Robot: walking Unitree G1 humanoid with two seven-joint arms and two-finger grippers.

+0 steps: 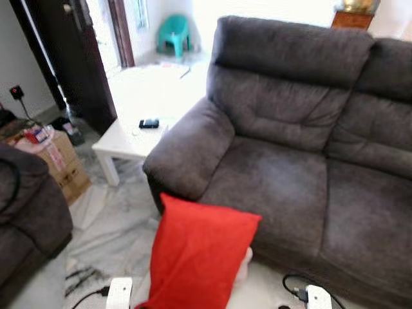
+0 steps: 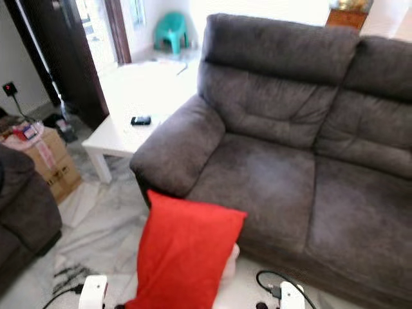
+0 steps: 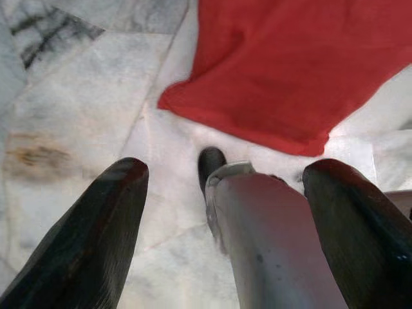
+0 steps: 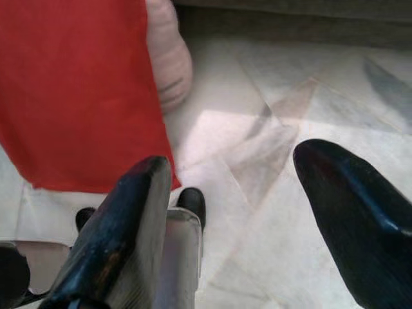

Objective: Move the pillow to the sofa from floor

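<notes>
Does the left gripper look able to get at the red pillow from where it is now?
Probably yes. The left gripper is open above bare marble floor, and the red pillow lies just ahead of its fingers with nothing between them.

Pillow (image 1: 196, 254) stands on the floor (image 1: 122, 225), leaning against the sofa (image 1: 302, 167) front. Table (image 1: 122, 141) left of sofa; box (image 1: 61, 164) further left.

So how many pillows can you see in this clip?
1: a red pillow leaning on the sofa front; the pale pink thing mostly hidden behind it on the floor looks like a soft toy; more may be hidden.
</notes>
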